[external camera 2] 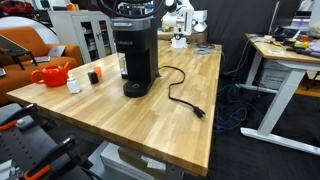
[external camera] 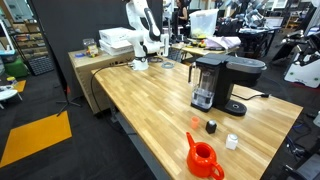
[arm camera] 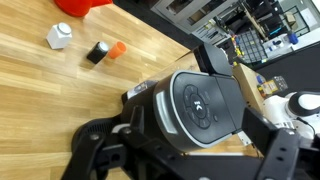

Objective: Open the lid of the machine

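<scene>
Table (external camera: 140, 95): light wood butcher-block top.
Coffee machine (external camera: 222, 82): black, upright on table; lid (arm camera: 200, 105) down.
Gripper (arm camera: 185, 150): released, fingers wide apart, empty.

In the wrist view the tool (arm camera: 185, 142) is shown with dark fingers (arm camera: 285, 150) spread wide and empty. In an exterior view the white arm (external camera: 140, 22) is seen far back.

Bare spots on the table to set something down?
Free: the long stretch of table between the machine and the far end, and the strip beyond the cord. Crowded: the corner with the teapot, white cap and small black piece.
</scene>
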`<state>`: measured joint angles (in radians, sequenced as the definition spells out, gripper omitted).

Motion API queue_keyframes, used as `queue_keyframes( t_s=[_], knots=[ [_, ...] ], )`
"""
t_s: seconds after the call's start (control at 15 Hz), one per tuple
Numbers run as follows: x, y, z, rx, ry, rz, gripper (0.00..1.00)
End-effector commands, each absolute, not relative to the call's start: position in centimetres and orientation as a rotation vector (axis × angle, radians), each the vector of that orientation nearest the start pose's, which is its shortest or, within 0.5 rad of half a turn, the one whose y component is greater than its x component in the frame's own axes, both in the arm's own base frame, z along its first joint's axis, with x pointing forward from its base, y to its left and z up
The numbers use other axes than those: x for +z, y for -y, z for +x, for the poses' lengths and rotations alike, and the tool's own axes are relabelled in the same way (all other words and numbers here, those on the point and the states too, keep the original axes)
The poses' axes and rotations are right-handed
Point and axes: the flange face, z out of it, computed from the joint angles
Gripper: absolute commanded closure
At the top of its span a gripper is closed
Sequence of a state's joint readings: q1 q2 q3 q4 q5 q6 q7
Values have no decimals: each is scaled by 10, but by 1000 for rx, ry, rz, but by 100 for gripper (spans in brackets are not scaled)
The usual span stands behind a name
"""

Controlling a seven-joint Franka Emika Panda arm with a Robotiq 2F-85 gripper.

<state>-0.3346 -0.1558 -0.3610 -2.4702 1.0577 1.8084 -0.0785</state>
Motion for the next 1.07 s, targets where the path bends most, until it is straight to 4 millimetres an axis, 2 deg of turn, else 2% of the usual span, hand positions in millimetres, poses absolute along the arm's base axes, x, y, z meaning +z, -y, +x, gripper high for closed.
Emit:
queue_keyframes(
  t_s=[0.0,0.4,0.47,1.0],
  knots=[
    [350,212,361,67,-1123,-1704,0],
    [340,201,350,97,-1112,-1709,0],
    [338,203,357,112,-1116,-1708,0],
    [336,202,357,117,-1117,-1707,0]
  ],
)
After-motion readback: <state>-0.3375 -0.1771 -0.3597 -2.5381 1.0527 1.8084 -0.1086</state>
